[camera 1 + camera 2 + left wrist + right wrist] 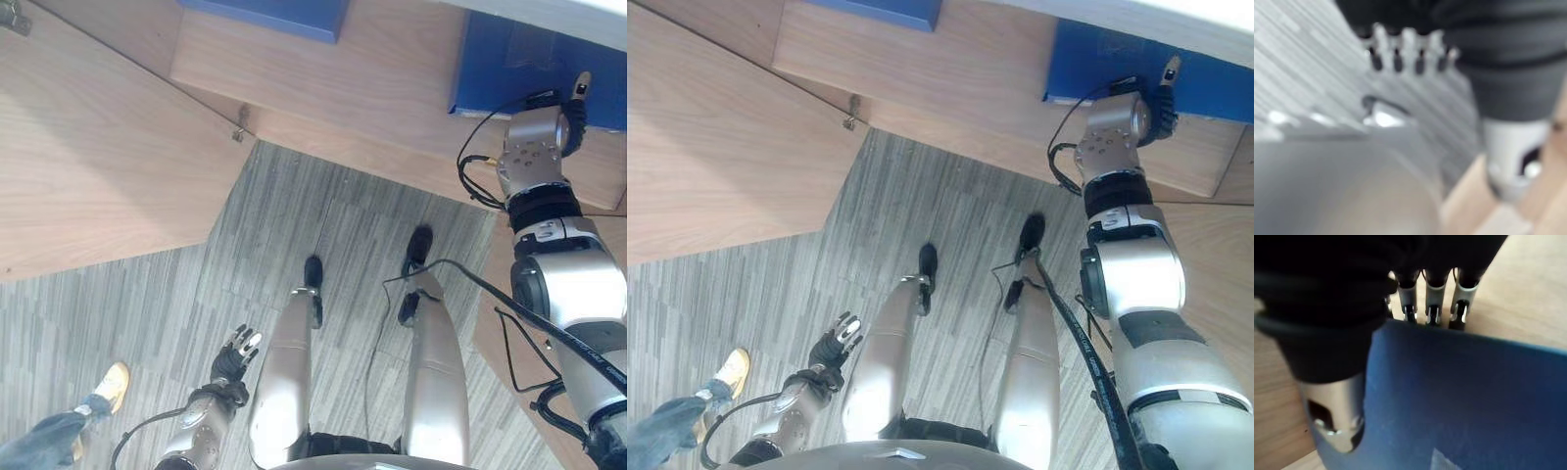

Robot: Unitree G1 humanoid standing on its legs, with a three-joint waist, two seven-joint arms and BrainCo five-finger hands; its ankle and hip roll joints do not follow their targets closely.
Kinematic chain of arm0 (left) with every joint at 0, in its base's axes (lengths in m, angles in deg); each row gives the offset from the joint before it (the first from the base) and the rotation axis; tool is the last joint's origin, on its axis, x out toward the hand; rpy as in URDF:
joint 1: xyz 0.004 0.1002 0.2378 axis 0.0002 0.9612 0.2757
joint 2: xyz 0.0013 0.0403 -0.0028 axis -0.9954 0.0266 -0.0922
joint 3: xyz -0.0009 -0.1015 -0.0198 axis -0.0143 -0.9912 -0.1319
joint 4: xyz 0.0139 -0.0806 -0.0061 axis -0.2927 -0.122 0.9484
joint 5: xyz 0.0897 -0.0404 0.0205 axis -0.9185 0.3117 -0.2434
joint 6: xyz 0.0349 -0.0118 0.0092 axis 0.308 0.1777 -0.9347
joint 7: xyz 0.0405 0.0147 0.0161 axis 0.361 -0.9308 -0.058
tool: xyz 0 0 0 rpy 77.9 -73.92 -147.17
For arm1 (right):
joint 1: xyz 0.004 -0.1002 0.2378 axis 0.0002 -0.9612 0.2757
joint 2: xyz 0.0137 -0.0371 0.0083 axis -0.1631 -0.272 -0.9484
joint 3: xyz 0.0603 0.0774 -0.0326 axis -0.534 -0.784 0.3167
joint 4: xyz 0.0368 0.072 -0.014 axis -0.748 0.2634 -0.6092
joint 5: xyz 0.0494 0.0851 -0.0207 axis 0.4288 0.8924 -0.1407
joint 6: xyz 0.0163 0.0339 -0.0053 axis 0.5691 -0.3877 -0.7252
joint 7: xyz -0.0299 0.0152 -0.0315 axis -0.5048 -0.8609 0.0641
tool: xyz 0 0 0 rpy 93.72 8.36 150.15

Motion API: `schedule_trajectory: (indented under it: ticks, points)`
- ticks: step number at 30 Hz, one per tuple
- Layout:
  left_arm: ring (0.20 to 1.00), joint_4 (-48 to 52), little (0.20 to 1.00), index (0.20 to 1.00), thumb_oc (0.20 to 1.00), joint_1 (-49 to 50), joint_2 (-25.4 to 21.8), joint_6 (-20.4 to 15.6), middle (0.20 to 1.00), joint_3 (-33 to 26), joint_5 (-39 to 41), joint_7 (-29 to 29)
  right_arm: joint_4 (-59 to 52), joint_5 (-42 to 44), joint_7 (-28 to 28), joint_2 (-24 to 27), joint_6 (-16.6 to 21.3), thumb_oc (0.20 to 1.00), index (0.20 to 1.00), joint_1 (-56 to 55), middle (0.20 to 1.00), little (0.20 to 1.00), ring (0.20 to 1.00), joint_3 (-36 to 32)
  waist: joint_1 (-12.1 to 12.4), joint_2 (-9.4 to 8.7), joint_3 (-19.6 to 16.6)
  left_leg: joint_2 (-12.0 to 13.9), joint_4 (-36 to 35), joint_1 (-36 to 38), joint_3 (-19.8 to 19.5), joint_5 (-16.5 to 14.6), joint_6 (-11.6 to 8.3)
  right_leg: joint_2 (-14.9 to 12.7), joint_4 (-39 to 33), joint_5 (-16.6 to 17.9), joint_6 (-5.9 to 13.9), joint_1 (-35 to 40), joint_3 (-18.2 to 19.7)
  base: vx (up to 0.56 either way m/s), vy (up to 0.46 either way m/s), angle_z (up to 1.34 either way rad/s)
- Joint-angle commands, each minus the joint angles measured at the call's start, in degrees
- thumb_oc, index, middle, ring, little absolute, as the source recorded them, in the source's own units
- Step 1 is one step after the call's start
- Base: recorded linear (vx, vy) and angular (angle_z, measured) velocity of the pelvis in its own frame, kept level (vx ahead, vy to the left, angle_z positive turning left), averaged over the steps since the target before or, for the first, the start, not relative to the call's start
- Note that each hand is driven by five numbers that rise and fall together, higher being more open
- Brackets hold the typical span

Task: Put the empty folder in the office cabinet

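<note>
A blue folder stands at the upper right against the wooden cabinet shelf. My right hand is raised to the folder's front edge. In the right wrist view the fingers reach behind the folder and the thumb is in front of its near face, and the hand is opening. My left hand hangs low beside my body over the carpet, its fingers relaxed and holding nothing.
A second blue folder lies on the shelf at the top centre. The cabinet's open wooden door spans the left, with a metal hinge at its inner corner. A person's shoe and trouser leg stand on the grey carpet at lower left.
</note>
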Motion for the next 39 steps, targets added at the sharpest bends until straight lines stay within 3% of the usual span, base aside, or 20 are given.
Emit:
schedule_trajectory:
  ticks: [1,6,15,20,26,27,33,36,39]
  points:
    - [1.000,-0.35,1.000,1.000,1.000,4.77,-2.27,-1.19,1.000,1.05,0.98,-0.39,0.82,-2.26,0.76,6.93,-1.25,1.000,1.000,-1.54,1.000,1.000,1.000,3.15,0.75,3.52,-2.49,-2.03,3.22,-3.83,1.73,4.79,2.11,4.49,5.28,-12.94,-2.66,5.97,-3.82,-0.02,0.030,0.04]
    - [1.000,-0.75,1.000,1.000,1.000,4.75,-2.52,-0.90,1.000,1.53,0.70,-0.41,2.32,-1.39,0.12,6.59,-2.06,1.000,1.000,-0.51,1.000,1.000,1.000,3.98,1.06,3.48,-2.49,-1.81,2.96,-2.41,2.24,4.98,2.12,4.18,4.45,-12.70,-2.65,7.40,-4.03,0.00,0.007,0.01]
    - [1.000,1.18,1.000,1.000,1.000,5.05,-2.70,0.09,1.000,2.00,0.07,-2.52,0.52,-3.83,-14.41,4.66,-5.15,1.000,1.000,0.29,1.000,1.000,1.000,5.03,1.87,2.92,-2.49,-2.13,3.64,-1.49,2.62,4.25,2.48,3.95,4.09,-12.70,-2.63,8.68,-4.69,0.00,0.000,0.00]
    - [1.000,1.70,1.000,1.000,1.000,5.02,-2.75,0.33,1.000,2.11,-0.08,-3.41,-3.05,-6.91,-14.45,2.56,-4.62,1.000,1.000,0.15,1.000,1.000,1.000,5.82,2.12,2.72,-2.49,-2.17,4.00,-2.13,2.66,4.24,2.62,4.18,4.59,-12.88,-2.89,8.20,-5.05,0.01,-0.013,-0.01]
    - [1.000,0.39,1.000,1.000,1.000,5.07,-2.21,-0.47,1.000,1.95,-0.55,-1.81,-2.40,-6.51,-16.41,2.43,-8.77,1.000,1.000,-0.45,1.000,1.000,1.000,5.52,2.07,2.83,-2.49,-2.26,3.37,-2.25,2.63,4.50,2.58,4.52,4.33,-13.18,-3.17,8.20,-5.09,0.01,-0.016,-0.03]
    - [1.000,0.43,1.000,1.000,1.000,4.97,-2.59,-0.48,1.000,1.99,-0.27,-1.49,-2.29,-6.54,-18.26,2.35,-11.29,1.000,1.000,-0.58,1.000,1.000,1.000,5.85,1.98,2.93,-2.49,-2.15,3.25,-2.31,2.68,4.74,2.50,4.51,4.29,-13.13,-3.20,8.09,-5.06,0.00,0.000,0.00]
    - [1.000,0.96,1.000,1.000,1.000,4.83,-2.61,-0.14,1.000,1.71,-0.17,-1.58,-1.62,-10.25,-15.57,2.35,-11.90,1.000,1.000,-0.57,1.000,1.000,1.000,6.73,1.67,3.17,-2.49,-2.19,3.26,-2.17,2.64,5.12,2.41,4.75,3.95,-12.92,-3.15,8.19,-4.61,0.00,0.000,0.00]
    - [1.000,4.08,1.000,1.000,1.000,3.16,-2.78,3.37,1.000,1.46,-1.59,-5.69,0.54,-13.71,-9.15,2.74,-17.65,1.000,1.000,0.59,1.000,1.000,1.000,7.51,1.86,2.56,-2.49,-2.58,4.38,-1.97,2.32,4.32,2.93,4.82,3.92,-12.58,-2.97,8.80,-4.47,-0.01,-0.033,0.00]
    - [1.000,5.42,1.000,1.000,1.000,1.17,-3.50,4.78,1.000,1.91,-1.00,-8.20,3.03,-11.33,-5.23,3.36,-19.33,1.000,1.000,1.68,1.000,1.000,1.000,8.84,1.82,1.82,-2.49,-2.45,4.62,-1.85,2.20,4.04,2.90,5.10,3.83,-12.37,-3.00,9.11,-4.62,-0.05,-0.040,0.07]
